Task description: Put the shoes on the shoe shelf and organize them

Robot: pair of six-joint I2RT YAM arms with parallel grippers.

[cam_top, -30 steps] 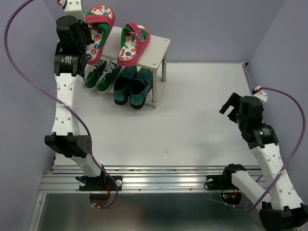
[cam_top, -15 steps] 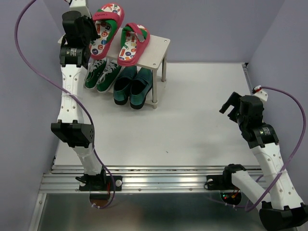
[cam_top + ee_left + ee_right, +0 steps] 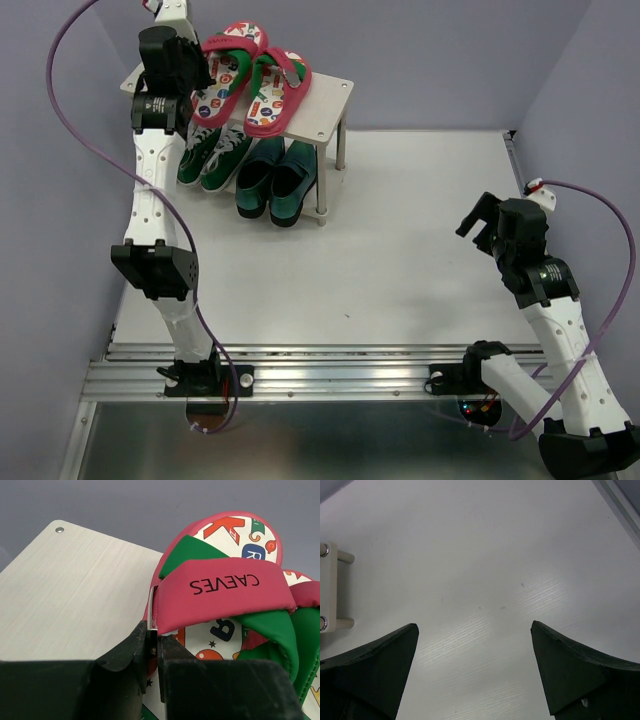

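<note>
Left gripper pinches the left flip-flop by its strap, apparently squaring it against its mate atop the shoe shelf; release likely next. Right gripper idles, fingers apart.

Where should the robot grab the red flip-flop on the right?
By its strap, from above: the right flip-flop lies flat, sole down, and the strap arches up off it, likely the easiest part to pinch. The left flip-flop crowds its left side.

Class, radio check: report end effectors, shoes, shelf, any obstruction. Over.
Left end effector shut on red flip-flop edge, atop the shelf. Right end effector open above table. Sneakers, loafers below; nothing obstructing.
</note>
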